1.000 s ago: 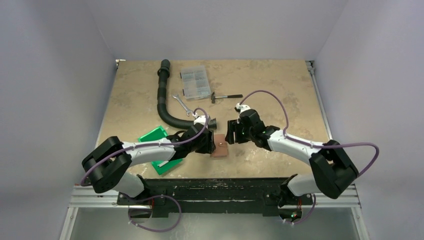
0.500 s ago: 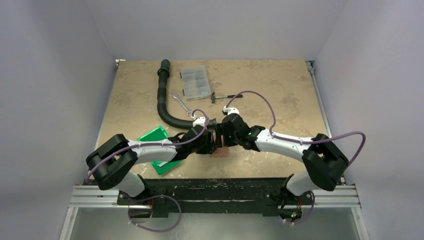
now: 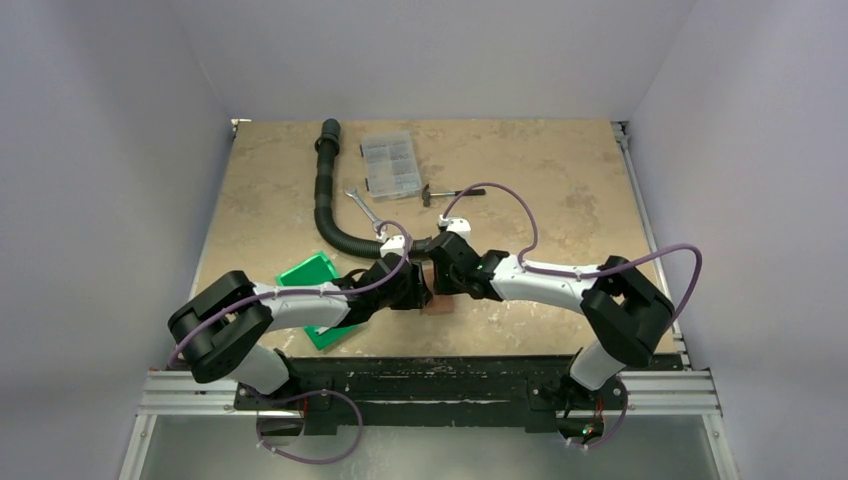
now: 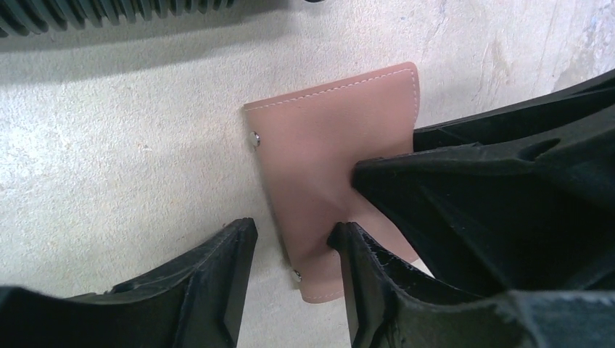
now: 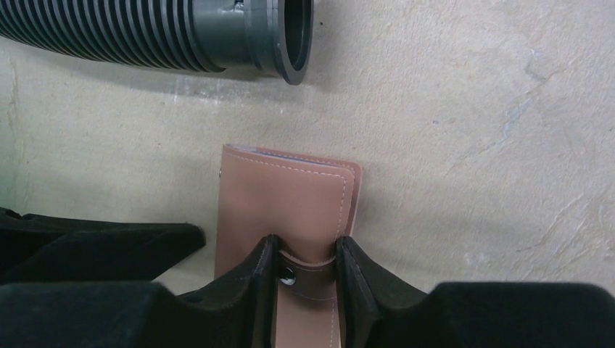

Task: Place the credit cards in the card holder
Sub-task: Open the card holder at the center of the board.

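Note:
The card holder [image 3: 438,303] is a small reddish-brown wallet lying closed and flat on the table [image 3: 560,180] between both arms. In the right wrist view my right gripper [image 5: 304,250] is part open over the strap tab with the clasp stud across the card holder [image 5: 290,199]. My left gripper [image 4: 294,230] stands open over the card holder [image 4: 326,138]. One finger rests on the leather and the other on the bare table beside its edge. The right gripper [image 4: 500,196] shows there as a black mass on the wallet's right side. No credit cards are in view.
A black corrugated hose [image 3: 324,200] curves down the left and its open mouth [image 5: 294,36] ends just beyond the wallet. A green bin [image 3: 310,270] lies under the left arm. A clear compartment box [image 3: 388,165], a wrench [image 3: 362,208] and a hammer [image 3: 450,192] lie farther back.
The right arm has swung left to the card holder and its jaws have partly closed over the strap. The left gripper has stayed in place at the wallet.

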Robot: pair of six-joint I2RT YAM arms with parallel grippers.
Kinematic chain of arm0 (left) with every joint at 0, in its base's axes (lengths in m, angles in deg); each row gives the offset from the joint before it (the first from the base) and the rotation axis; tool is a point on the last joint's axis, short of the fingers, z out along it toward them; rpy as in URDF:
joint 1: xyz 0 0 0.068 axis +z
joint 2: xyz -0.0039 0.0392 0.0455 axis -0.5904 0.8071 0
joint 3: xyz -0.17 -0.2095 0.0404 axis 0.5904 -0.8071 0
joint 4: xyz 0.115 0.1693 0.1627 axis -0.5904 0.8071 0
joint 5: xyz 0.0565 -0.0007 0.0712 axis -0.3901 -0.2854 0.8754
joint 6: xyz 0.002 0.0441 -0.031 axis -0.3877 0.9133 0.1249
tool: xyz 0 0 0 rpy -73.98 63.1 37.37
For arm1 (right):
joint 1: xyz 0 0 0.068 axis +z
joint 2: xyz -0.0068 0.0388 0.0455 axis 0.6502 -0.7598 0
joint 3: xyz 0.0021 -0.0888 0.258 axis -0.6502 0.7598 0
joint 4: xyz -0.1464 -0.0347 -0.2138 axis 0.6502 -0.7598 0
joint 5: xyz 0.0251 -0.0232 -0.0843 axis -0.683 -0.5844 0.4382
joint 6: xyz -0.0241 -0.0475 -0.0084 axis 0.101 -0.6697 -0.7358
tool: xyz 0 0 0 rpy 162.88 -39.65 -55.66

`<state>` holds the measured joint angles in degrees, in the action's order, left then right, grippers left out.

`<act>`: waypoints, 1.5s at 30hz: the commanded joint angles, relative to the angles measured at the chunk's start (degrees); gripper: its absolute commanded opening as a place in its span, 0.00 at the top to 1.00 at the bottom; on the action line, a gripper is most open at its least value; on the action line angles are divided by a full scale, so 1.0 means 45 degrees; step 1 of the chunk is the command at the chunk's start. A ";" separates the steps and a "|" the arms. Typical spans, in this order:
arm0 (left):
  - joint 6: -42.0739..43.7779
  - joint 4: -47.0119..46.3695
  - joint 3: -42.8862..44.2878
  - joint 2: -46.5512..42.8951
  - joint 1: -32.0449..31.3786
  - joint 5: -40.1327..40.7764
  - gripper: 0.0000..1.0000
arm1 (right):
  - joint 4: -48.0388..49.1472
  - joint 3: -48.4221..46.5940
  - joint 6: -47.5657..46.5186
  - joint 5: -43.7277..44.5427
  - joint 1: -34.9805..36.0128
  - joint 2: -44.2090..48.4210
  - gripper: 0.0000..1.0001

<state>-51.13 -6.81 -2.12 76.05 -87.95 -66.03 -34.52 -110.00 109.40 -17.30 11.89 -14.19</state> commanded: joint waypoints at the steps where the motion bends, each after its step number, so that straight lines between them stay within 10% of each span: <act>1: 0.0125 0.0671 0.0160 0.0012 0.0055 0.0366 0.48 | -0.0324 0.0260 0.0334 0.0533 0.0084 0.0537 0.83; 5: 0.0281 0.0751 0.0589 0.0449 0.0076 0.0374 0.38 | 0.0900 0.0794 0.0161 -0.0834 0.0067 0.1014 0.80; 8: 0.0346 0.0925 0.0882 0.0817 0.0076 0.0454 0.38 | 0.0714 0.0740 -0.0063 -0.0809 0.0064 0.0987 0.56; 15: 0.0121 0.0654 0.0542 0.0908 0.0067 0.0470 0.49 | -0.1749 -0.0324 -0.0400 0.0957 0.0149 0.1024 0.36; 24: -0.0062 0.0255 0.0315 0.1043 0.0064 0.0301 0.54 | -0.2412 -0.1322 -0.0057 0.1130 0.0864 -0.0005 0.57; 34: -0.0151 0.0104 -0.0067 0.0725 0.0061 0.0293 0.57 | -0.1992 -0.1287 0.0184 0.2118 0.1099 -0.0883 0.52; 45: -0.0026 0.0057 -0.0111 0.0659 0.0066 0.0125 0.56 | -0.0279 -0.0365 -0.0366 0.1659 0.1080 -0.0565 1.00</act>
<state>-52.51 -10.39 -1.38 78.78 -87.88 -65.88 -41.97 -114.44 108.22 -8.21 16.94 -16.71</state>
